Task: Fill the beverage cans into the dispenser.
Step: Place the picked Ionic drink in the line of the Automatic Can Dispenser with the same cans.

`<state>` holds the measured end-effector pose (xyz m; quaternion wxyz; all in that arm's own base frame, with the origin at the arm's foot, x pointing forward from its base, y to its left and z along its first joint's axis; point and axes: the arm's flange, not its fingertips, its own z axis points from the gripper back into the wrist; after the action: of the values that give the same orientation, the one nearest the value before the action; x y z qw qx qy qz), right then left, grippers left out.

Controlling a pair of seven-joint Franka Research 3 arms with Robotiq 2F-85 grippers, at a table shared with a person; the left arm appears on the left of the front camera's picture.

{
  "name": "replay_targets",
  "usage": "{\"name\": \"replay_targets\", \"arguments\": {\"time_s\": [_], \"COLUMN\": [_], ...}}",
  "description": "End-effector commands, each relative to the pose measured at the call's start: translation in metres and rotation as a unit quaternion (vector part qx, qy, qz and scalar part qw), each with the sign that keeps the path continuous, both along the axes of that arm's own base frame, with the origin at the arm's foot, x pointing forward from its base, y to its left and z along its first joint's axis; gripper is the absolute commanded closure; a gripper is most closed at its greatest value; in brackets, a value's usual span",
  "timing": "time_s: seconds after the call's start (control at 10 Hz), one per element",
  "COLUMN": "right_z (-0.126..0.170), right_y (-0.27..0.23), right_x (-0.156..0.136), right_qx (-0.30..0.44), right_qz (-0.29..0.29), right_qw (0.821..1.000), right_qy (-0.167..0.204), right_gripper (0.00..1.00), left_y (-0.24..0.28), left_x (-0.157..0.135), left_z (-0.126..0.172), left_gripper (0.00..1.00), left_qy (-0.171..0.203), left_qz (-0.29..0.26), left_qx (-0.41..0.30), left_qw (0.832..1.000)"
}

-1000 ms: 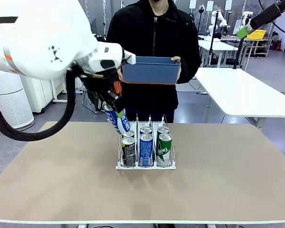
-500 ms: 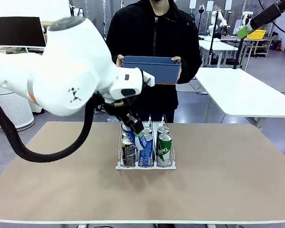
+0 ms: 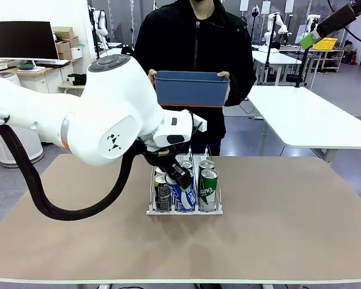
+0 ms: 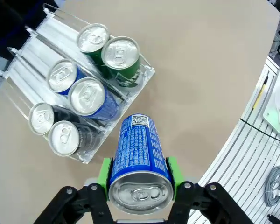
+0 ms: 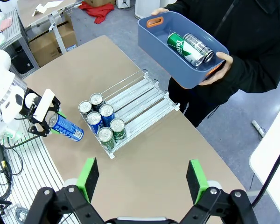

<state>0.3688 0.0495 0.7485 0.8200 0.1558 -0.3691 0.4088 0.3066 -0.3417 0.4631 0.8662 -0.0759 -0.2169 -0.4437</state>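
White twin-arm robot with black grippers; person dressed in black.
Left arm (image 3: 108, 120): glossy white rounded shells, an orange ring at one seam, a small black mark behind the wrist, and a thick black ribbed cable (image 3: 26, 176) trailing back. Left gripper (image 4: 139, 172) and right gripper (image 5: 142, 179): black bolted linkages, bright green pads. Person (image 3: 195, 48): black zip-front jacket, long sleeves.

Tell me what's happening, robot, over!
Left pincer shut on blue can, near dispenser. Right pincer open, empty. Six cans racked up front; lanes behind bare.
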Motion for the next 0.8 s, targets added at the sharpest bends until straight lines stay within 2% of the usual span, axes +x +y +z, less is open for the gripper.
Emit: {"name": "replay_targets", "arguments": {"time_s": [0.0, 0.3, 0.7], "right_z": [-0.001, -0.001, -0.001], "right_y": [-0.001, -0.001, -0.001], "right_x": [0.001, 0.001, 0.001], "right_qx": [0.005, 0.005, 0.005], "right_qz": [0.001, 0.001, 0.001], "right_qw": [1.000, 1.000, 1.000], "right_qy": [0.000, 0.000, 0.000], "right_gripper": [0.00, 0.00, 0.00], "left_y": [0.004, -0.001, -0.018], "left_x": [-0.001, 0.000, 0.010], "left_z": [0.006, -0.002, -0.023], "left_gripper": [0.42, 0.42, 0.42], "left_qy": [-0.008, 0.002, -0.035], "left_qz": [0.011, 0.000, 0.014], "left_qx": [0.002, 0.002, 0.035], "left_qw": [1.000, 1.000, 0.999]}}
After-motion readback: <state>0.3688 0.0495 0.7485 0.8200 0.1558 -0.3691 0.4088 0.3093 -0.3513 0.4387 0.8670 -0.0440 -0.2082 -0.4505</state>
